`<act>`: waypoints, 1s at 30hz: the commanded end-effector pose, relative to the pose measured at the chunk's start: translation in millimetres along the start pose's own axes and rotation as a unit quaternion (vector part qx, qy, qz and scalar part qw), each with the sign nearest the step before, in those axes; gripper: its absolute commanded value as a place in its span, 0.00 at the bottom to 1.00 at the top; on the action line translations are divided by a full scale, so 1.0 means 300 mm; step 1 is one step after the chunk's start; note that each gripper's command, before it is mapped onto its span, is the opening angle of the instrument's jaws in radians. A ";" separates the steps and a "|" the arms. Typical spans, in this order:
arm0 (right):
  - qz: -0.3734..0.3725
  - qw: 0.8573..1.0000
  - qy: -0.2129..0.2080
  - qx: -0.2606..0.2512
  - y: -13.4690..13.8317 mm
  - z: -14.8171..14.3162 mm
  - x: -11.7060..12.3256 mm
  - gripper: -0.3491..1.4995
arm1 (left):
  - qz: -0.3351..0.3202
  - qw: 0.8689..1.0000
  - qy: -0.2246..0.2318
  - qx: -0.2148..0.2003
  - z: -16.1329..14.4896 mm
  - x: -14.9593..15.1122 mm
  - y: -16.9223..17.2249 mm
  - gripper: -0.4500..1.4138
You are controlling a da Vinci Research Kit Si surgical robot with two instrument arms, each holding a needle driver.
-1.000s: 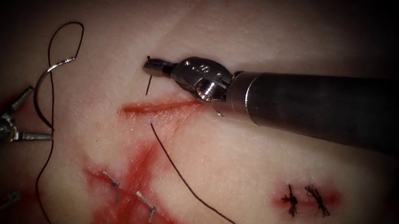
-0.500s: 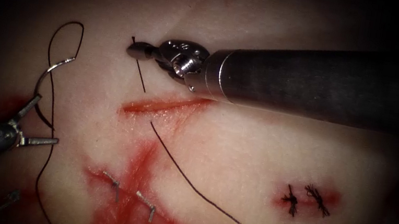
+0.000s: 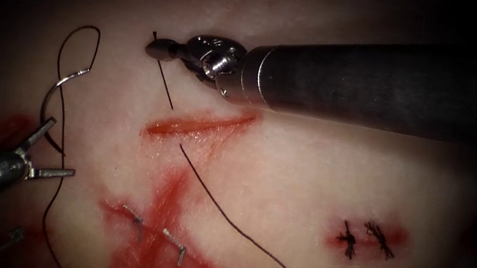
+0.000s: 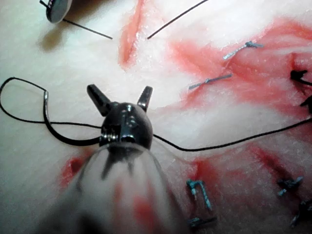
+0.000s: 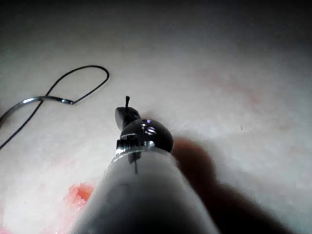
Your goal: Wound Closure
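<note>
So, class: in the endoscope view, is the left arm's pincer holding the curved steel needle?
No: the left arm's pincer stands open beside the curved steel needle, which lies loose on the pale tissue.

Tissue (image 3: 282, 178) with cut (image 3: 199, 125), loose needle (image 3: 53, 103) and thread (image 3: 237, 228) atop, red fluid (image 3: 160, 255).

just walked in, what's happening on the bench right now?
Suturing practice on the tissue. The right tool has its jaws shut on a short end of the thread, held above the cut. The left tool sits left of the cut with jaws open, holding nothing, its jaws close to the needle. The needle lies loose on the tissue, not in it, with its thread looping off it. Red fluid and blue-grey stitches lie below the cut, with two tied knots to the right.
</note>
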 end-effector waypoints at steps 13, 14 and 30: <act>-0.045 0.995 0.054 0.074 0.0042 -0.0119 0.0017 0.90 | 0.019 0.993 0.114 -0.039 0.006 0.001 0.005 0.35; -0.050 0.994 0.061 0.077 0.0050 -0.0145 0.0021 0.90 | 0.020 0.992 0.120 -0.042 0.006 0.001 0.005 0.32; -0.189 0.977 0.085 0.040 0.0152 -0.0529 -0.0045 0.91 | 0.111 0.989 0.093 -0.021 0.023 0.016 0.024 0.72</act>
